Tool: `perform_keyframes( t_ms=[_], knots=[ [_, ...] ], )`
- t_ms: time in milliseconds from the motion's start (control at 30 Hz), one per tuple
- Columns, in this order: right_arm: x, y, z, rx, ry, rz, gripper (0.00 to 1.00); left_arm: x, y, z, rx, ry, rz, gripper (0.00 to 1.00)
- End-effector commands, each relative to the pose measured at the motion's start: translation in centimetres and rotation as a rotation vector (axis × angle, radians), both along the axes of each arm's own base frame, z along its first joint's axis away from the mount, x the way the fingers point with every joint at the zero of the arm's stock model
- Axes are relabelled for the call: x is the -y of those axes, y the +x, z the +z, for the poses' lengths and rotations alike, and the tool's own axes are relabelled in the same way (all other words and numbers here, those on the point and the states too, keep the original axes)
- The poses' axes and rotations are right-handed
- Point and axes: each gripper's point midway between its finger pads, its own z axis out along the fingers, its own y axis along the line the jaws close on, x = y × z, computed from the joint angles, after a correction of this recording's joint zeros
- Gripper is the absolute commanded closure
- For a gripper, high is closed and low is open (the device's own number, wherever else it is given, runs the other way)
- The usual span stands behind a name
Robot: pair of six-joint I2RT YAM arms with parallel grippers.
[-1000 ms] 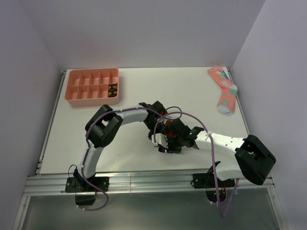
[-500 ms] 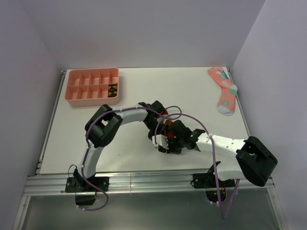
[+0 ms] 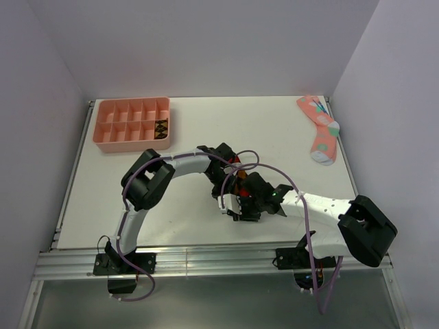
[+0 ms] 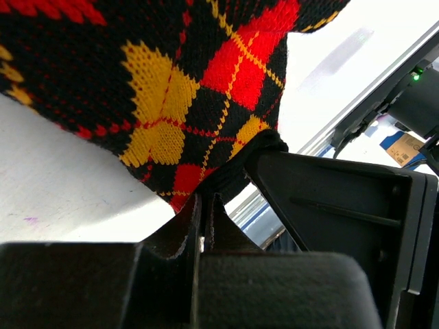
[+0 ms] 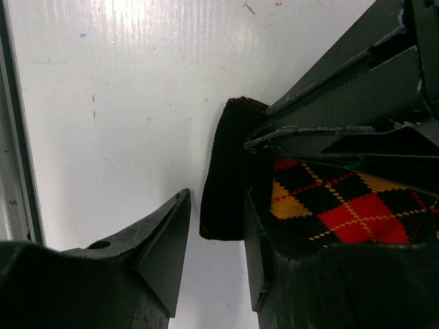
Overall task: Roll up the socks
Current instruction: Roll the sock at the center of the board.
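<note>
A dark argyle sock (image 4: 171,82) with red and yellow diamonds lies mid-table between both grippers; only a red scrap of it (image 3: 237,164) shows from above. My left gripper (image 4: 204,209) is shut on the sock's dark edge. My right gripper (image 5: 214,212) stands open around the sock's black cuff (image 5: 226,171), with a gap between the cuff and the left finger (image 5: 168,233). From above, the left gripper (image 3: 230,174) and right gripper (image 3: 237,204) crowd together. The other dark argyle sock (image 3: 161,128) sits bundled in a tray compartment.
The pink divided tray (image 3: 130,145) stands at the back left of the white table (image 3: 274,130). A pink sock with teal and white marks (image 3: 320,130) lies at the back right. The table's metal front rail (image 5: 15,171) runs close to my right gripper.
The right gripper has edged a little right and toward the front, and its jaws have spread wider off the cuff. The left arm has stayed put.
</note>
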Motion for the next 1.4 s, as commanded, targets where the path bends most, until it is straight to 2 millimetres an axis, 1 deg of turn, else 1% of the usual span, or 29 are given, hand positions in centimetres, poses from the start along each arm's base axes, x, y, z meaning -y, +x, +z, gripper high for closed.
perform_keyframes(
  t_ms=[0, 33, 267, 333, 400, 467, 500, 533, 567, 600, 633, 667, 700, 733, 767, 800, 867, 900, 933, 967, 1000, 1033, 1067, 1100, 1133, 1200, 1233, 1300, 1367],
  knots=[
    [2.9, -1.0, -1.3, -0.044, -0.140, -0.032, 0.57, 0.0, 0.6, 0.2, -0.013, -0.006, 0.008, 1.00],
    [3.0, -1.0, -1.4, -0.047, -0.148, -0.037, 0.57, 0.1, 0.6, 0.3, -0.017, -0.014, 0.009, 1.00],
    [2.7, -1.4, -2.0, -0.101, -0.163, -0.049, 0.75, 0.5, 0.7, 1.1, -0.047, -0.066, 0.025, 1.00],
    [2.7, -1.6, -2.2, -0.119, -0.160, -0.058, 0.79, 0.6, 0.5, 1.4, -0.069, -0.080, 0.040, 0.97],
    [2.5, -1.9, -2.2, -0.141, -0.146, -0.060, 0.80, 0.9, 0.9, 1.5, -0.081, -0.100, 0.084, 0.94],
    [2.5, -2.0, -2.0, -0.172, -0.134, -0.072, 0.81, 0.6, 0.9, 1.7, -0.109, -0.118, 0.128, 0.94],
    [2.6, -2.0, -2.0, -0.184, -0.130, -0.078, 0.81, 1.3, 1.6, 2.0, -0.101, -0.143, 0.170, 0.93],
    [2.5, -1.9, -1.7, -0.188, -0.122, -0.081, 0.81, 1.0, 1.3, 2.1, -0.105, -0.142, 0.194, 0.93],
    [2.8, -1.8, -1.6, -0.209, -0.114, -0.095, 0.81, 1.2, 1.5, 2.4, -0.119, -0.141, 0.243, 0.93],
    [2.8, -1.8, -1.5, -0.217, -0.108, -0.093, 0.82, 1.7, 2.1, 3.2, -0.086, -0.183, 0.266, 0.93],
    [2.9, -1.7, -1.1, -0.231, -0.103, -0.098, 0.82, 1.3, 1.8, 2.8, -0.092, -0.178, 0.294, 0.93],
    [3.3, -1.4, -1.0, -0.247, -0.094, -0.123, 0.82, 1.5, 1.9, 3.0, -0.109, -0.176, 0.343, 0.93],
    [3.1, -1.1, -0.5, -0.258, -0.072, -0.115, 0.81, 1.2, 1.7, 3.2, -0.109, -0.178, 0.366, 0.92],
    [3.4, -1.5, -0.4, -0.288, -0.075, -0.117, 0.81, 1.7, 2.3, 3.8, -0.080, -0.223, 0.379, 0.92],
    [3.6, -1.3, -0.2, -0.304, -0.068, -0.125, 0.81, 1.7, 2.7, 3.9, -0.069, -0.215, 0.421, 0.92],
    [3.7, -1.2, 0.0, -0.328, -0.049, -0.130, 0.82, 1.8, 3.0, 4.9, -0.045, -0.241, 0.437, 0.91],
    [4.1, -1.2, 0.3, -0.374, -0.059, -0.138, 0.81, 1.8, 3.3, 5.2, -0.010, -0.263, 0.471, 0.89],
    [4.0, -0.8, 0.5, -0.396, -0.048, -0.133, 0.81, 1.6, 3.8, 5.4, 0.029, -0.256, 0.496, 0.89],
    [4.4, -1.3, 0.5, -0.440, -0.068, -0.131, 0.81, 2.0, 4.2, 5.8, 0.062, -0.283, 0.499, 0.89],
    [4.4, -1.3, 0.6, -0.465, -0.071, -0.128, 0.81, 2.1, 4.4, 6.0, 0.079, -0.292, 0.507, 0.90],
    [4.2, -0.7, 1.1, -0.467, -0.062, -0.109, 0.81, 2.2, 4.5, 6.2, 0.092, -0.299, 0.519, 0.90],
    [4.7, -1.5, 0.9, -0.556, -0.084, -0.117, 0.81, 2.1, 4.5, 5.8, 0.104, -0.296, 0.532, 0.90],
    [4.8, -1.5, 1.0, -0.589, -0.086, -0.112, 0.82, 2.5, 4.5, 5.9, 0.117, -0.310, 0.533, 0.90],
    [4.7, -1.0, 1.0, -0.619, -0.086, -0.094, 0.81, 2.6, 4.5, 5.5, 0.123, -0.301, 0.536, 0.91],
    [5.2, -1.8, 1.5, -0.695, -0.090, -0.102, 0.81, 2.7, 4.7, 5.3, 0.144, -0.297, 0.546, 0.91],
    [5.2, -1.3, 1.5, -0.751, -0.083, -0.086, 0.81, 3.1, 4.4, 5.0, 0.173, -0.302, 0.542, 0.91],
    [5.6, -1.7, 1.9, -0.800, -0.084, -0.095, 0.81, 3.3, 4.3, 4.8, 0.191, -0.298, 0.550, 0.91],
    [5.8, -1.5, 1.8, -0.835, -0.089, -0.085, 0.81, 3.2, 4.2, 4.5, 0.213, -0.308, 0.559, 0.90],
    [6.2, -1.8, 2.0, -0.874, -0.097, -0.091, 0.81, 3.0, 4.7, 4.2, 0.283, -0.301, 0.567, 0.88]
  ],
)
